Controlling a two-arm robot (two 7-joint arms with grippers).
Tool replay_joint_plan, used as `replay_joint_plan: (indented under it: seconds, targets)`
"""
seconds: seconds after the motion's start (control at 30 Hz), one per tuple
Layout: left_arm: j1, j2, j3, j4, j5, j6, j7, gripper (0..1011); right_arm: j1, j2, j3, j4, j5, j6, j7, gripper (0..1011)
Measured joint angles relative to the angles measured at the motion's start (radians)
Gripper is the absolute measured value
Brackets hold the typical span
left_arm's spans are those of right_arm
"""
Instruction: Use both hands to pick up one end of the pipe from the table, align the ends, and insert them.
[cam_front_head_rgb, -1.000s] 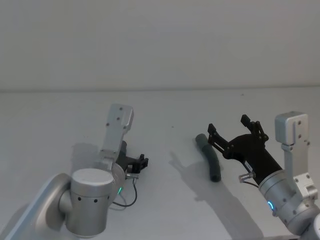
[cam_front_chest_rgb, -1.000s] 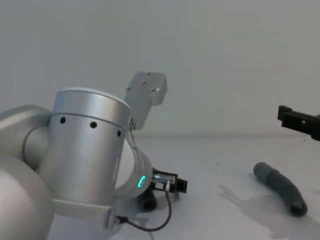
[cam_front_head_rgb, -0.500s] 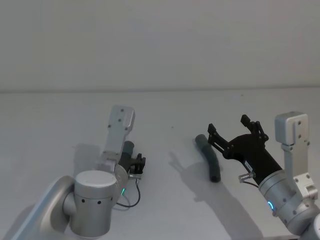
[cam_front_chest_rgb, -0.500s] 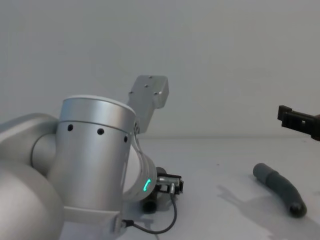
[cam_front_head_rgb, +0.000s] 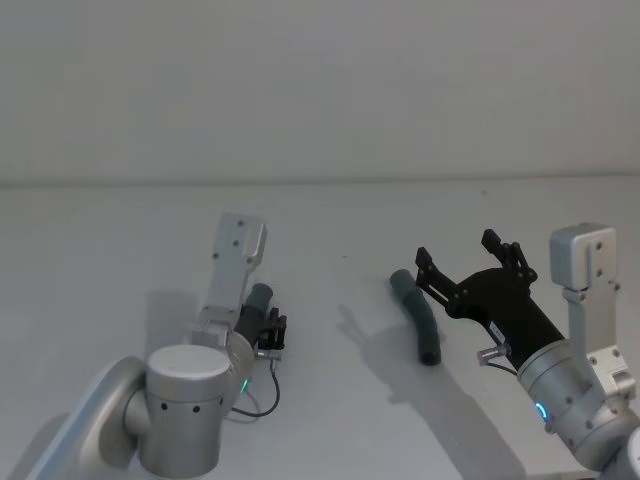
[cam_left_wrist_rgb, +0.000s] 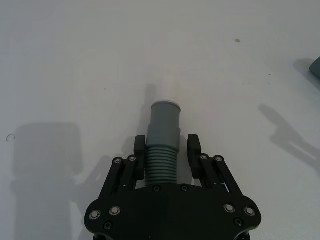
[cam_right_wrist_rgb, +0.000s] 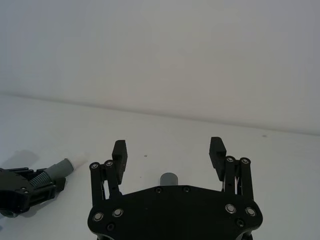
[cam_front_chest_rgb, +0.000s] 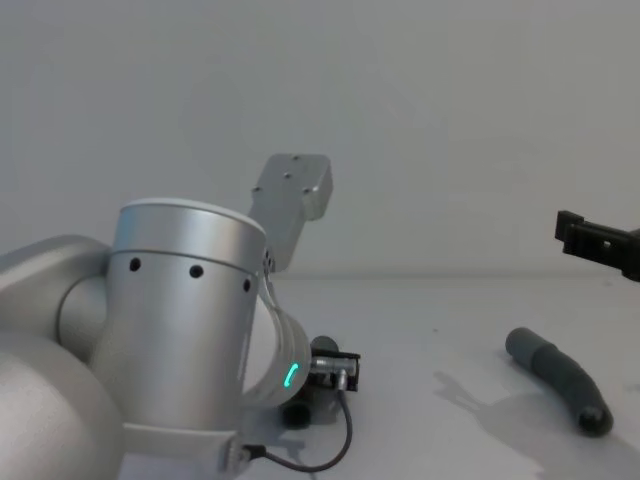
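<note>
The shorter pipe piece (cam_left_wrist_rgb: 164, 140), ribbed with a smooth grey collar, lies on the white table (cam_front_head_rgb: 120, 230). My left gripper (cam_left_wrist_rgb: 167, 146) straddles its ribbed part. One finger touches the ribs, a thin gap shows at the other, so it is still closing. In the head view this gripper (cam_front_head_rgb: 276, 328) sits left of centre with the collar (cam_front_head_rgb: 261, 296) poking out. The longer curved piece (cam_front_head_rgb: 418, 320) lies to the right. My right gripper (cam_front_head_rgb: 456, 247) hovers wide open above and beside it, and the cuff's mouth (cam_right_wrist_rgb: 169, 179) shows between its fingers.
A plain grey wall rises behind the table's far edge (cam_front_head_rgb: 330, 183). My left arm's big silver joint (cam_front_chest_rgb: 180, 310) blocks much of the chest view. A cable (cam_front_head_rgb: 262, 398) loops from the left wrist. White surface lies between the two pieces.
My left arm has shifted and the shorter piece's collar has come into sight beside its gripper. The right arm and the longer piece have not moved.
</note>
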Motion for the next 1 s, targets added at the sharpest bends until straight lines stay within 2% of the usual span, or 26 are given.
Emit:
replay_joint_plan:
  seconds: [0.3, 0.4, 1.0]
  targets:
    - [0.008, 0.013, -0.006, -0.008, 0.003, -0.016, -0.019, 414, 0.0, 0.0, 0.0, 0.0, 0.0, 0.0, 0.0, 1000]
    - [0.01, 0.021, -0.008, -0.012, 0.004, -0.022, -0.031, 333, 0.0, 0.0, 0.0, 0.0, 0.0, 0.0, 0.0, 1000]
    - [0.019, 0.069, -0.022, -0.042, 0.0, -0.033, -0.101, 330, 0.0, 0.0, 0.0, 0.0, 0.0, 0.0, 0.0, 1000]
